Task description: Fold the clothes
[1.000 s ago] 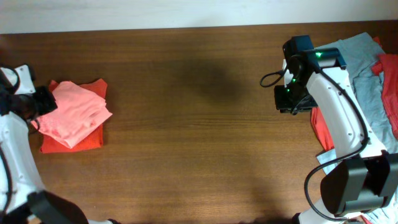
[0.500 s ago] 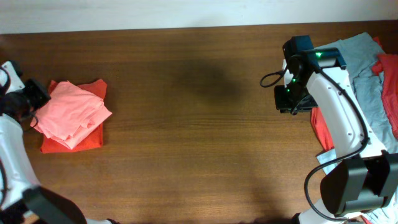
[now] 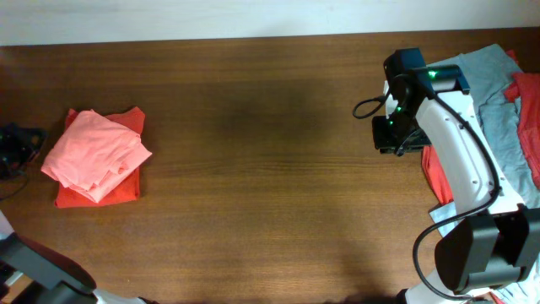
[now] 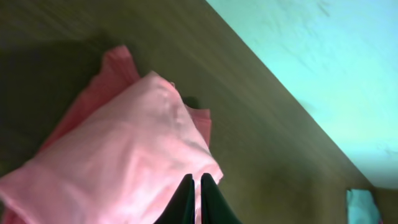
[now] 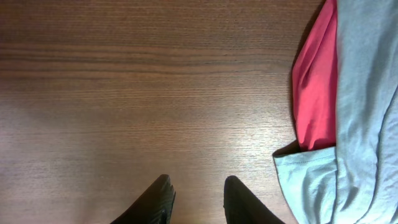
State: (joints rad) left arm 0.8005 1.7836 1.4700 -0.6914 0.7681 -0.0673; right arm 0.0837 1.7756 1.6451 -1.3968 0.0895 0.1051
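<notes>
Progress check, with the folded stack as my landmark: the salmon-pink shirt [image 3: 94, 156] lies folded on top of a folded orange-red shirt [image 3: 125, 191]. My left gripper [image 4: 194, 180] hangs just off the stack's outer side, fingers pinched together with nothing between them. Well across the table [image 3: 253, 169] from the stack, my right gripper [image 5: 198, 186] hovers over bare wood, fingers partly open and empty. It's just beside the unfolded heap, where I can see a grey-blue shirt [image 3: 494, 84] and a red shirt [image 3: 530, 114] all rumpled. I'd call it two folded and the heap left to do.
</notes>
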